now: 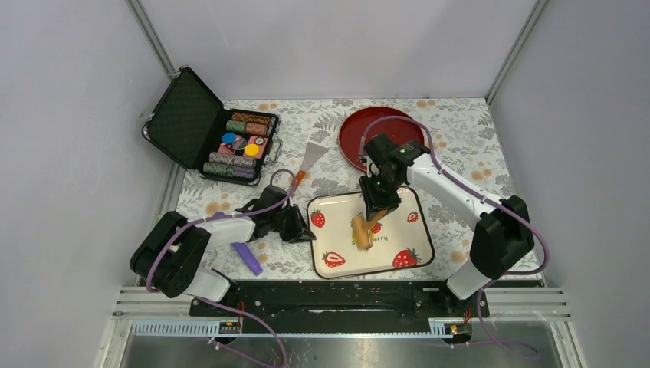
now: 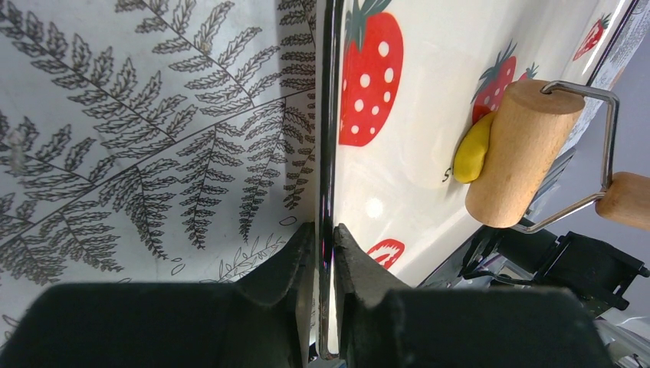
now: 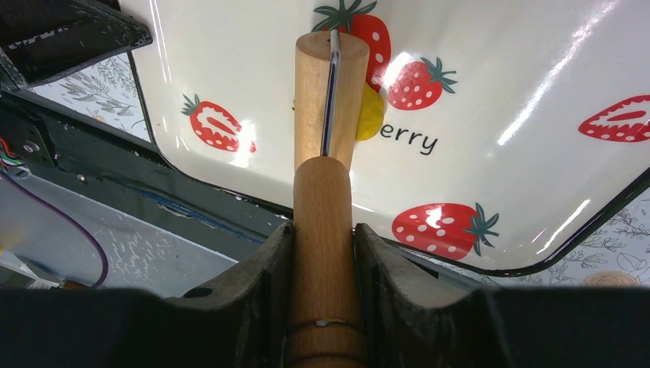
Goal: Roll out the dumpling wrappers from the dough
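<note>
Our main worry is that the wooden roller (image 2: 523,152) pushes the dough (image 2: 471,149) along instead of riding up over it. The yellow lump sits on the strawberry tray (image 1: 410,238) near its middle, beside the printed lettering. It lies under the roller's drum and looks thick, not yet spread into a wrapper. The tray's glaze looks slick, so in our judgement a low, fast stroke would make the lump skate or smear. If the dough is tacky, it may cling to the wood and lift off the tray. Uneven downward pressure would leave one side thinner than the other.

The second risk is the tray sliding on the worktop (image 1: 460,130). The left jaws are closed on the tray's thin dark rim at its left edge. That hold is narrow, and a hard push from the roller could twist the rim out of it.

The left arm (image 1: 230,228) lies low across the worktop, reaching rightward to the tray's edge. The right arm (image 1: 448,184) reaches in from its base over the tray, wrist pitched downward. The right jaws are clamped on both sides of the roller's wooden handle, with the wire yoke and drum held out ahead of them, over the yellow lump.
</note>
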